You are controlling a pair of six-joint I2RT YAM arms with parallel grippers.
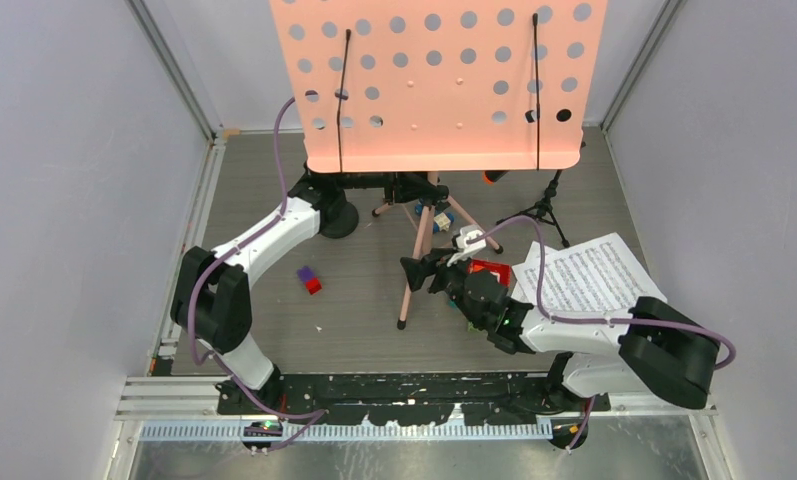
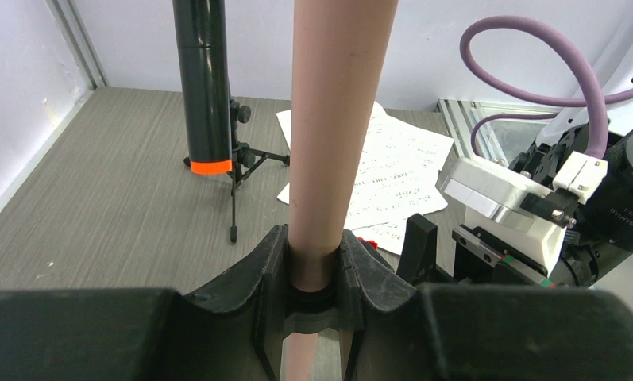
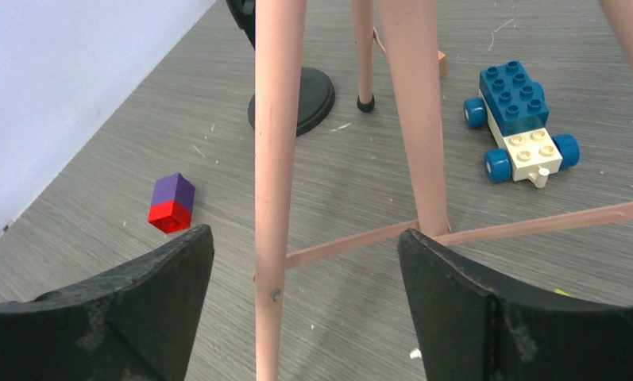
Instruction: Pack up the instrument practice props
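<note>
The pink perforated sheet-music holder (image 1: 439,85) stands at the back on pink tripod legs (image 1: 410,285). My left gripper (image 1: 412,190) is shut on its pink pole (image 2: 341,119). My right gripper (image 1: 416,270) is open, with one tripod leg (image 3: 279,198) between its jaws and untouched. The white note sheets (image 1: 586,275) lie at the right and also show in the left wrist view (image 2: 392,167). The black orange-tipped microphone (image 2: 204,87) sits in a black tripod support (image 1: 544,210). A round-based black support (image 1: 336,215) stands at the left of the legs. The purple-headed microphone is out of view.
A purple and red toy brick (image 1: 309,280) lies left of the legs, also in the right wrist view (image 3: 171,203). A blue toy car (image 3: 519,119) sits under the stand. A flat red tray-like thing lies by the sheets. Grey walls close in both sides.
</note>
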